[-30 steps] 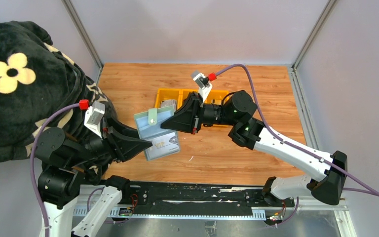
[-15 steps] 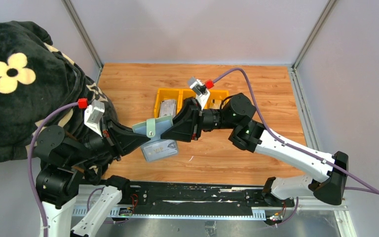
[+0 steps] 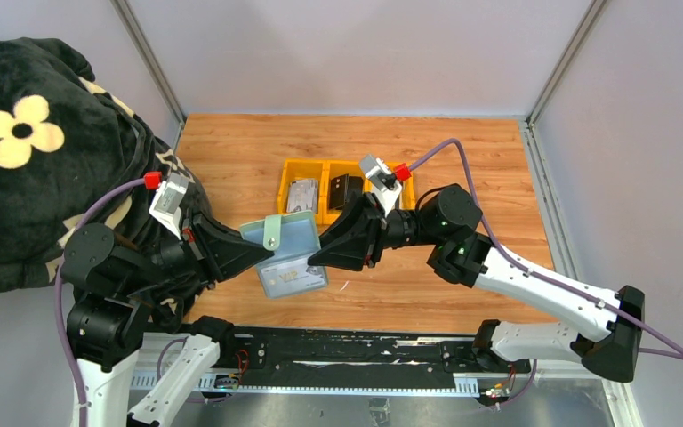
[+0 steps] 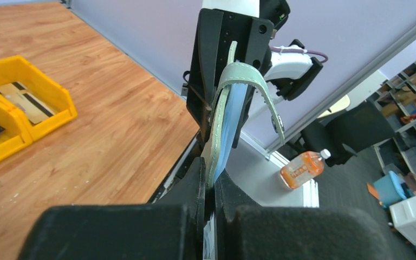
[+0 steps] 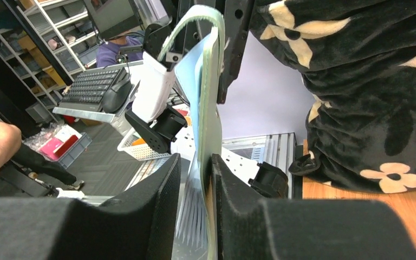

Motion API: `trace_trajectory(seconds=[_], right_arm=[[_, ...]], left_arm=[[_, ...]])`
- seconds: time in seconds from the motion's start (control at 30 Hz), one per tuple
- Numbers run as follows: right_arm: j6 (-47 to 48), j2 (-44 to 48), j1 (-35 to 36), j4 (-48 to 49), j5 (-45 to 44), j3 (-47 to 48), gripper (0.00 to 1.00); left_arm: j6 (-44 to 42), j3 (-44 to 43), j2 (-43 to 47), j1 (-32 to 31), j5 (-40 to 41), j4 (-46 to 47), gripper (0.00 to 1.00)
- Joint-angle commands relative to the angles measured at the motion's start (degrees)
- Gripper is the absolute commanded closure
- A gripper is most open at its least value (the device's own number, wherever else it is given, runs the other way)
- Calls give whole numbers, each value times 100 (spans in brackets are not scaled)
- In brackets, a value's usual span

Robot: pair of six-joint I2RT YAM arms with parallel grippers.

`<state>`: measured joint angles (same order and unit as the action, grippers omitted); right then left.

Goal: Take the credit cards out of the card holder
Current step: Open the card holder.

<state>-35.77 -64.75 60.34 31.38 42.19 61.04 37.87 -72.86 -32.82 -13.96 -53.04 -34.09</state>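
Note:
The sage-green card holder [image 3: 292,236] hangs in the air between both grippers, its snap tab [image 3: 273,233] showing. My left gripper [image 3: 253,254] is shut on its left edge; in the left wrist view [image 4: 209,173] the green and pale-blue flaps [image 4: 233,81] stand pinched between the jaws. My right gripper [image 3: 314,259] is part open at the right edge; in the right wrist view [image 5: 195,162] the green flap [image 5: 211,81] and a clear pocket sit between the jaws. A silver card [image 3: 293,278] shows at the holder's lower part.
A yellow three-part tray [image 3: 282,191] lies behind the holder with a silver-grey card [image 3: 300,194] and a black card [image 3: 345,189]; a tan card [image 4: 24,97] lies in its end part. A black flowered blanket [image 3: 27,133] covers the left side.
The right arm has swung toward the near edge, uncovering the tray's middle part. The holder has tilted and shifted slightly toward the near edge, with both grippers still at its edges.

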Motion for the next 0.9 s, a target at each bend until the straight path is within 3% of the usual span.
trace_trajectory(seconds=[0.0,0.4,0.6,0.67,0.87], right_arm=[[344,230,75,55,22,-127,72],[679,6,66,-570,-460,561,86],[481,-90,63,-167,-746,627,87],[384,-156,63,-52,-790,697,86],[97,-465,66,57,-441,1101,71]], left_arm=[[446,-54,-67,0,-313,490,100],[921,13,-93,-2,-945,918,100],[977,94,-74,-2,-1101,995,100],[964,105,-76,-2,-1120,989,100],[608,70,-91,-2,-982,629,100]])
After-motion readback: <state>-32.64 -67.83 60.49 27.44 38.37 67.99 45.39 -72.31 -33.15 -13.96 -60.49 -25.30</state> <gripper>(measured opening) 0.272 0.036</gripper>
